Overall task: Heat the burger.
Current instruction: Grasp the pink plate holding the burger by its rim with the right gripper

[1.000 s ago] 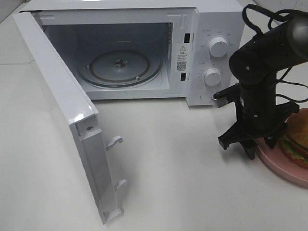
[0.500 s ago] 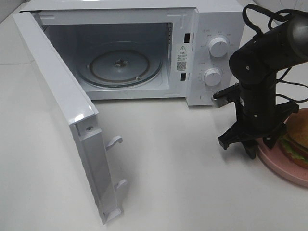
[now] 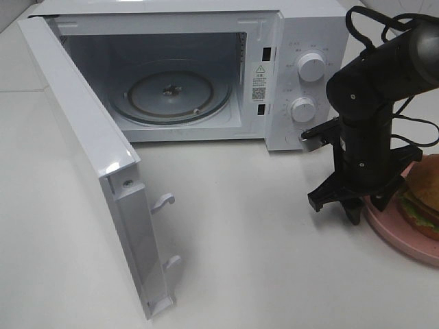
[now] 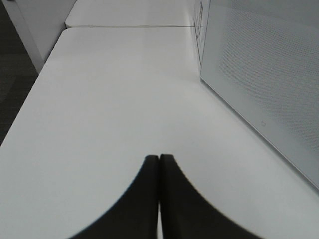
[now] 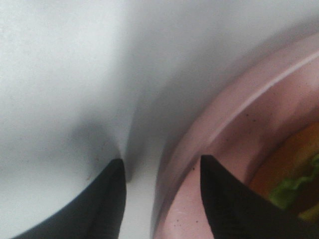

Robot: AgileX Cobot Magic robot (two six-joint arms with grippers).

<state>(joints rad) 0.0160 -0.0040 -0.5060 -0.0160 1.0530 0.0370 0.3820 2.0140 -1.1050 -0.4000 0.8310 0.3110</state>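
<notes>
The right claw [image 3: 369, 205] [image 5: 160, 167] stands with its fingers apart, clamped on nothing, astride the rim of the pink plate [image 3: 394, 229] [image 5: 224, 139]. One fingertip [image 5: 117, 172] is over bare worktop [image 3: 240, 240] just outside the rim, the other over the plate's inner slope. The burger [image 3: 422, 205] [image 5: 291, 186] lies on that plate, near the inner fingertip, on the side of the claw away from the microwave's [image 3: 288, 137] open front. The tips do not touch it, and the raised rim stands between the outer fingertip and the burger.

The worktop is plain, matt white; past its edge the left wrist view shows dark floor [image 4: 15, 74].

Behind the claw and to one side, the microwave's door [image 3: 89, 137] is swung wide, showing the glass turntable [image 3: 171, 96]. Its two knobs [image 3: 302, 108] sit close to the black arm, which hides part of the plate.

The left claw [image 4: 159, 158] has its fingers pressed together over the worktop, with a white dotted panel [image 4: 264, 74] beside it
</notes>
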